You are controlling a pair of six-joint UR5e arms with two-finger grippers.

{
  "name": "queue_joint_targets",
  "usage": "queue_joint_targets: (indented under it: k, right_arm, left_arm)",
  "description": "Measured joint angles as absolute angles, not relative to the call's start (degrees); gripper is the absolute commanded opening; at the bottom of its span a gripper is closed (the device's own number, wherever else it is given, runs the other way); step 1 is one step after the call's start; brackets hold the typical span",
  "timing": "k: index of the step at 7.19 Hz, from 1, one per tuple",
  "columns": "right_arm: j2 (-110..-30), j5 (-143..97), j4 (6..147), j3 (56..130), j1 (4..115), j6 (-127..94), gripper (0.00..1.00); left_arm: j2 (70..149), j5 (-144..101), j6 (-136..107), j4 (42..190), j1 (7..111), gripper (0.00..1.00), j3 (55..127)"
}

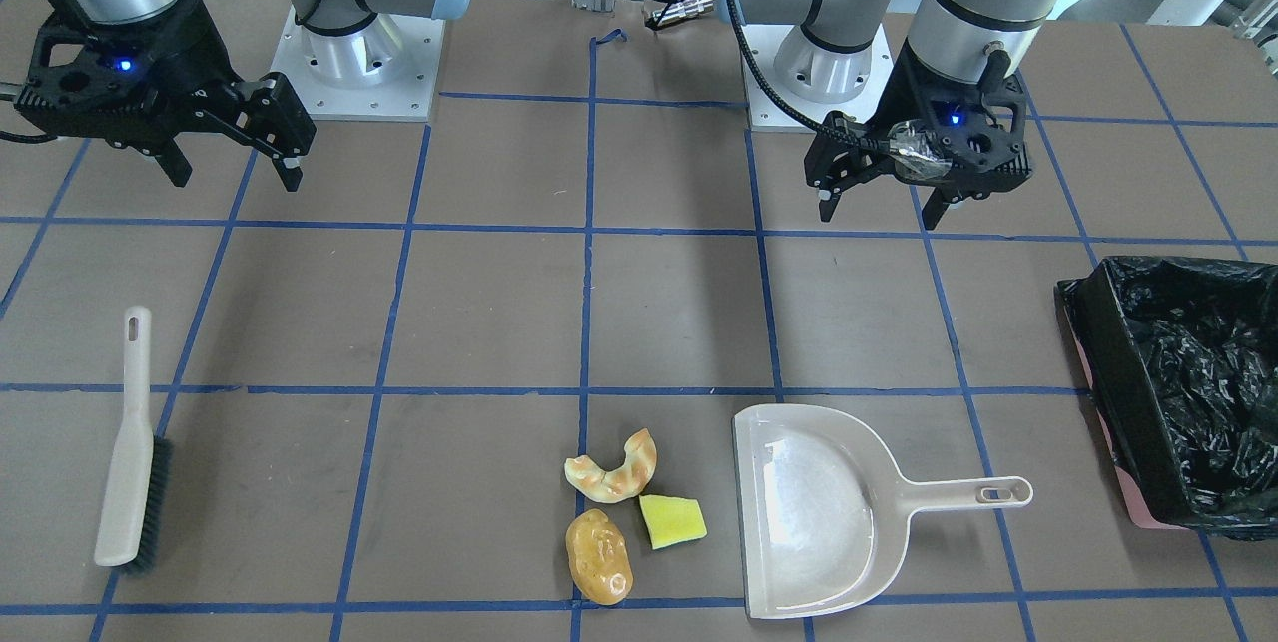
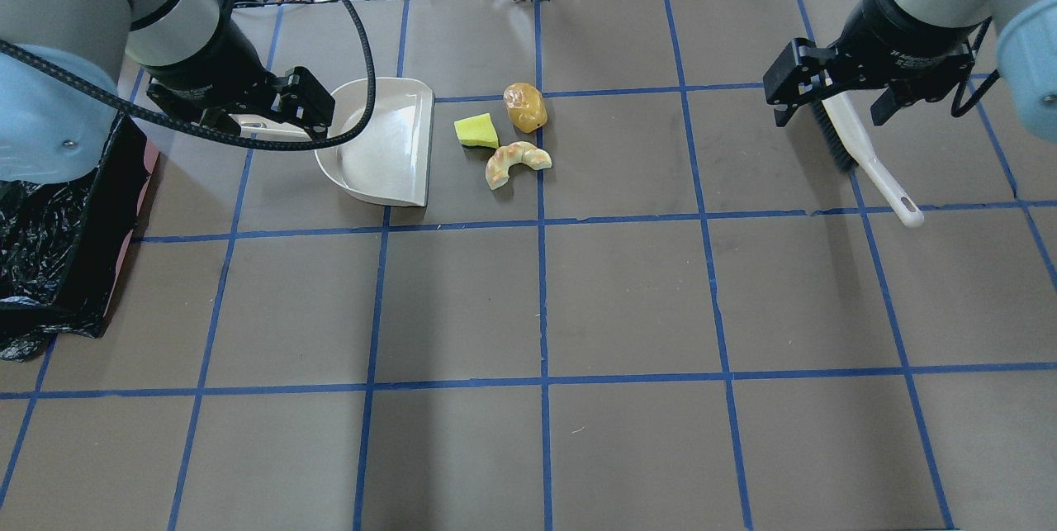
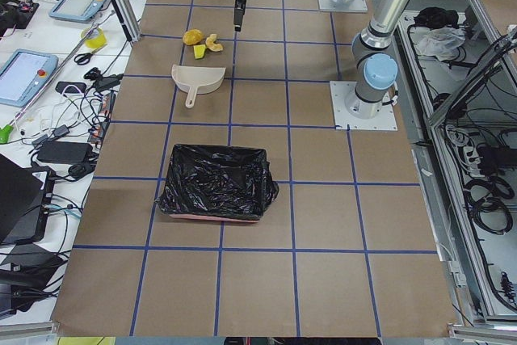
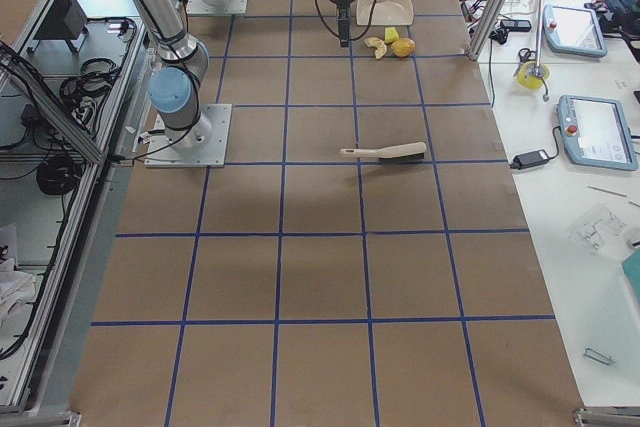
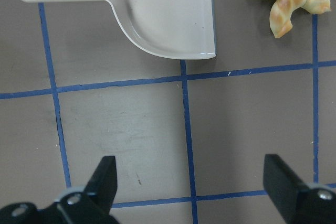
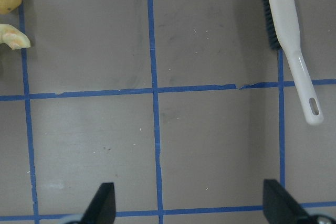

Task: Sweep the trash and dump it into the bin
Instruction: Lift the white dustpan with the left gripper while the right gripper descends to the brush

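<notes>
The trash lies together on the table: a tan croissant-like bread [image 1: 614,469] [image 2: 516,162], a glossy golden-brown oval [image 1: 598,557] [image 2: 525,106] and a yellow sponge wedge [image 1: 671,521] [image 2: 476,131]. The bin [image 1: 1118,392] [image 2: 107,225], pink-sided with a black bag, stands at the table's end on my left. My left gripper [image 1: 879,213] [image 5: 194,182] is open and empty, hovering above the table near the dustpan's handle. My right gripper [image 1: 237,178] [image 6: 189,203] is open and empty, hovering near the brush.
A beige dustpan [image 1: 814,512] [image 5: 168,14] lies just beside the trash, mouth toward it, handle toward the bin. A beige hand brush [image 1: 130,452] [image 6: 289,40] lies flat on my right side. Blue tape lines grid the brown table.
</notes>
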State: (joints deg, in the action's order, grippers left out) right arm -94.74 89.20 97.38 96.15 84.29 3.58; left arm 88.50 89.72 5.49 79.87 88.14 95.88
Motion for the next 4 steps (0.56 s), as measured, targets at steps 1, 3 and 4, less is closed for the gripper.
queue_joint_targets:
  k: [1, 3, 4]
  right_arm:
    - [-94.68, 89.29, 97.22, 96.15, 84.29, 3.70, 1.00]
    - [-93.98, 89.47, 97.06, 96.16, 84.24, 4.53, 1.00]
    - [-93.01, 89.48, 96.46, 96.06, 84.07, 5.67, 1.00]
  left_arm:
    - [88.31, 89.77, 5.23, 80.53, 88.13, 1.00, 95.71]
    - [87.77, 89.74, 5.48, 81.93, 87.95, 1.00, 95.37]
    - [87.85, 89.81, 8.14, 81.99, 87.11, 1.00, 94.99]
